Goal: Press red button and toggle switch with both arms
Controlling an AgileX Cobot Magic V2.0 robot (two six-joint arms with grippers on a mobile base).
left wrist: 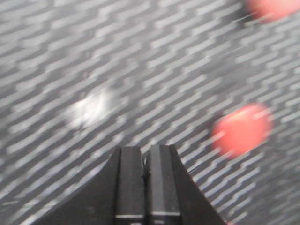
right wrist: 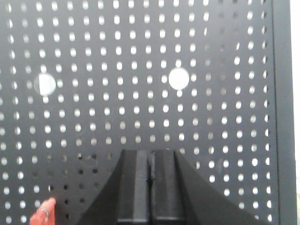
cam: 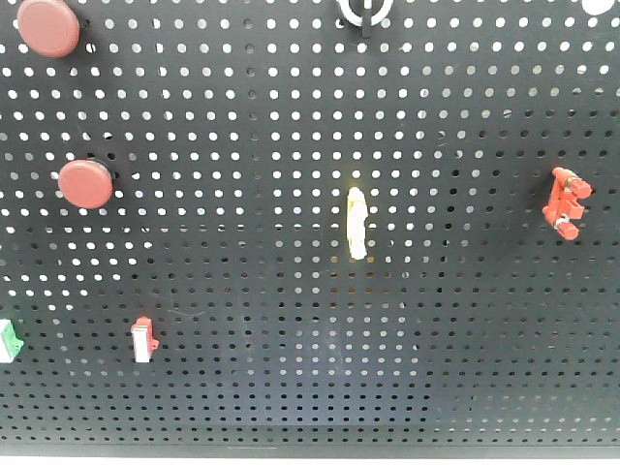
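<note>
A black pegboard [cam: 291, 116] carries two round red buttons, one at the top left [cam: 48, 27] and one lower [cam: 85, 184]. A red toggle switch [cam: 565, 203] sits at the right. Neither arm shows in the front view. My left gripper [left wrist: 146, 154] is shut and empty; its view is motion-blurred, with one red button [left wrist: 241, 129] ahead to its right and another [left wrist: 274, 7] at the top right. My right gripper [right wrist: 150, 157] is shut and empty, facing the board, with the tip of a red part [right wrist: 44, 213] at the lower left.
A pale yellow switch [cam: 356, 223] is at the board's middle. A small red-and-white switch [cam: 143, 339] and a green-and-white one [cam: 8, 341] sit at the lower left. A black-and-white knob [cam: 366, 12] is at the top. The board's right edge [right wrist: 283, 112] shows in the right wrist view.
</note>
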